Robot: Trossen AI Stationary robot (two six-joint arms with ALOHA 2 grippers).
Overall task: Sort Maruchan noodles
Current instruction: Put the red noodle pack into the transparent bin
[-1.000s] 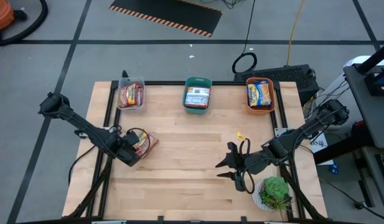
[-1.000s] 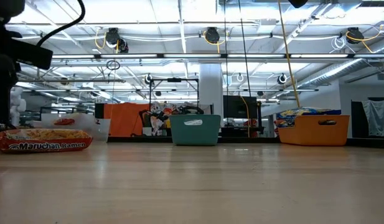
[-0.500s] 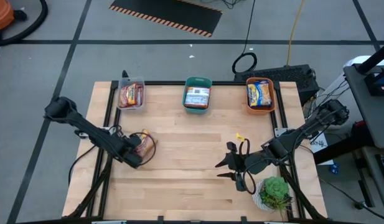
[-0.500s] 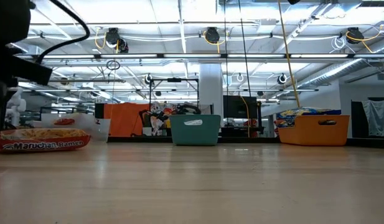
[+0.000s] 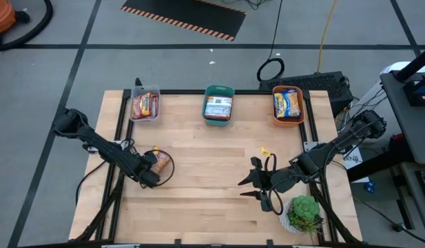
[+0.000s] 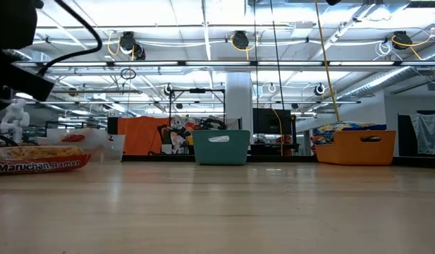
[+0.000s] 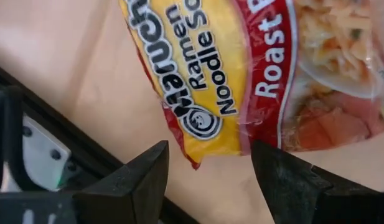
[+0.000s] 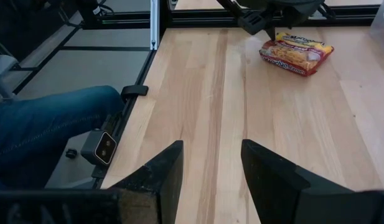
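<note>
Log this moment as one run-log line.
left tool: open, over Roast ramen packet on table | right tool: open, idle near potted plant | three bins hold sorted packets

A pale wood bench stands on a grey floor crossed by dark lines. A black-and-orange striped mat lies beyond it. Behind, the hall has rows of ceiling lights, a white pillar and an orange screen.

A green potted plant stands at the wooden table's near right corner; three bins line its far edge.
</note>
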